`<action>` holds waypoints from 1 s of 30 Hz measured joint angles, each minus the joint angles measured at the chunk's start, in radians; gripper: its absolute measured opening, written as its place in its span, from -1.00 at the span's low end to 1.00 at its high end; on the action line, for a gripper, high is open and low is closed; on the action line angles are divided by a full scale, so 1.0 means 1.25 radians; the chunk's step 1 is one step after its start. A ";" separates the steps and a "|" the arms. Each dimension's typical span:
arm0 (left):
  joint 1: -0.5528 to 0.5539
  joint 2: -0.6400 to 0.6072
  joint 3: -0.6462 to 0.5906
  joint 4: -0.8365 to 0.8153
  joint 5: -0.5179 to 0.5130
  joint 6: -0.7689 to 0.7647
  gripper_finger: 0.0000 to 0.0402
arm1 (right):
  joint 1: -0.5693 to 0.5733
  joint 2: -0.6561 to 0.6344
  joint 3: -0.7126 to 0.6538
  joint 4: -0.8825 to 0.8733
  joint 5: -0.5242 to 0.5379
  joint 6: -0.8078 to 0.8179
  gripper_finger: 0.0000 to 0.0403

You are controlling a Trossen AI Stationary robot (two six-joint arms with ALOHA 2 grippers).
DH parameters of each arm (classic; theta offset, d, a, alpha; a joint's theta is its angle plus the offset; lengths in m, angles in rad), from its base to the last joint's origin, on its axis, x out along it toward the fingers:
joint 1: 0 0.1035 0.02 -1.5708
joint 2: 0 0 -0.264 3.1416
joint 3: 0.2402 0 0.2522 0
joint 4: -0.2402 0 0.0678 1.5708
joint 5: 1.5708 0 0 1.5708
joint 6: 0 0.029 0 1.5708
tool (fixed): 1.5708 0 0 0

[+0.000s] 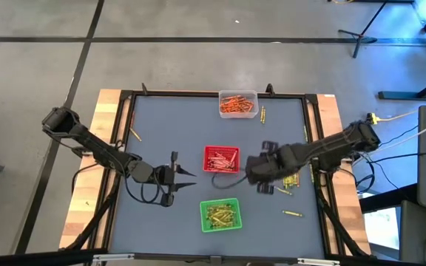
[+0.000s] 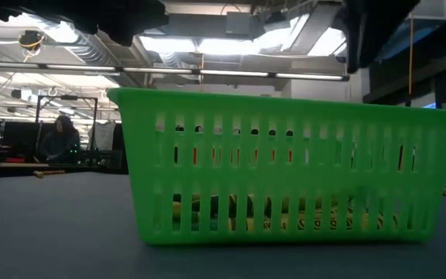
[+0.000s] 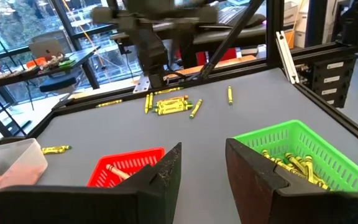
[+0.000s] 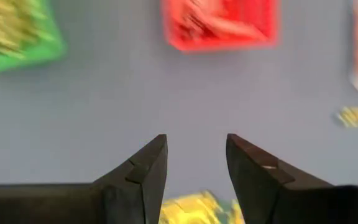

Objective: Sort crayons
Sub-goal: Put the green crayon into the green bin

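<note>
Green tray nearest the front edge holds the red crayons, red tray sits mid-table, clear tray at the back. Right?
Not quite. The green tray holds yellow-green crayons, not red ones; the high view and the left wrist view show it. The red tray mid-table and the clear tray at the back are as you said.

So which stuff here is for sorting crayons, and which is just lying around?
For the job:
- thin yellow-green crayons loose on the table
- square red plastic tray
- square green plastic tray
- clear tray of orange crayons
- right pincer, open

Just lying about:
- black stand on the floor

slotted plastic green tray (image 2: 285, 174), matt grey tabletop (image 1: 176, 125), wooden table edges (image 1: 95, 170)
</note>
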 joint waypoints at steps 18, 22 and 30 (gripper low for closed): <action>-0.001 0.000 0.000 0.005 0.002 -0.020 -0.45 | -0.184 -0.016 -0.334 -0.032 -0.223 0.099 -0.20; -0.001 0.000 0.000 0.005 0.002 -0.020 -0.45 | -0.140 -0.016 -0.404 0.086 -0.316 0.191 -0.20; 0.000 0.000 0.000 0.006 0.001 -0.020 -0.45 | -0.103 -0.016 -0.460 0.171 -0.338 0.379 -0.20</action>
